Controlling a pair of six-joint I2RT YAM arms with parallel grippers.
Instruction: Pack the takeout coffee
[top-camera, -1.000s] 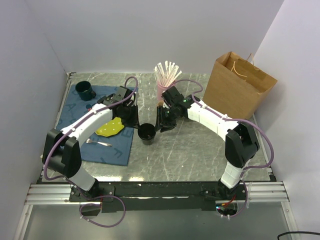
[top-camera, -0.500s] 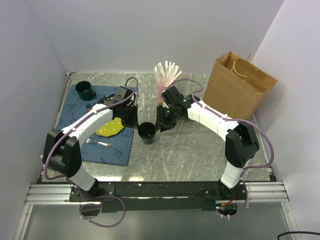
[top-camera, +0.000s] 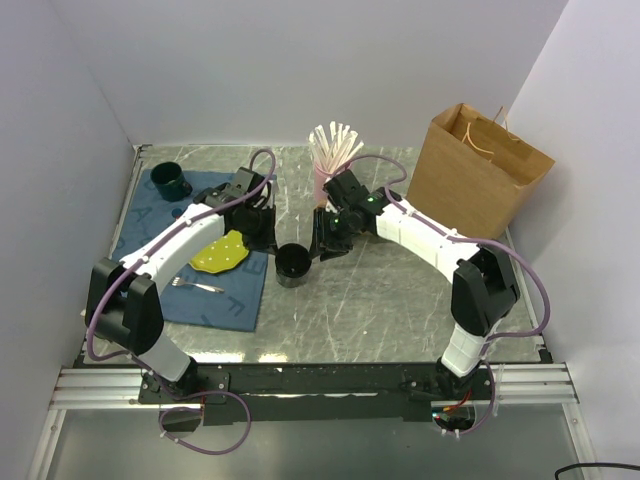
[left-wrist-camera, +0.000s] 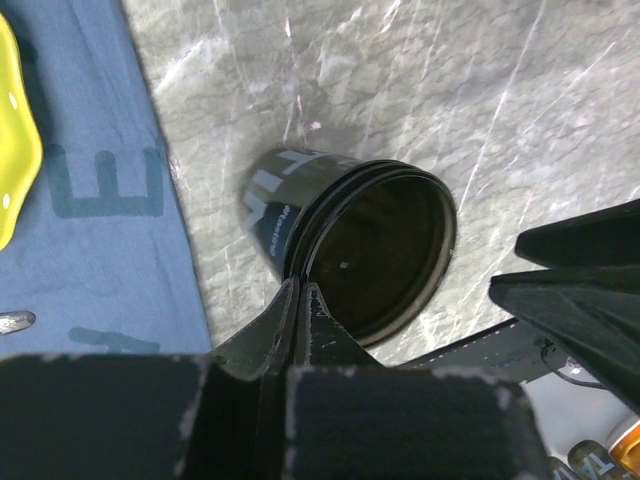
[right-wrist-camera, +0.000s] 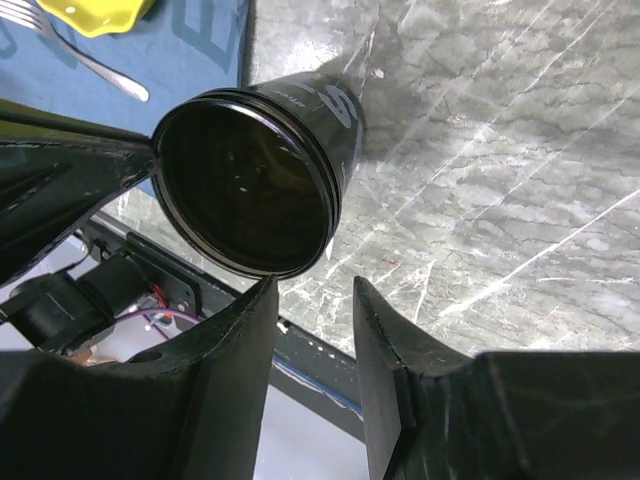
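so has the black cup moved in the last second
Yes, slightly. Judged against the right edge of the blue mat, the black cup now sits a little farther back, away from the robot.

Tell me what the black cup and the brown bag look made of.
The black cup looks like coated paper, glossy, with a printed wall and rolled rim; plastic is possible. The brown bag looks like matte kraft paper, with sharp folds and pale string handles.
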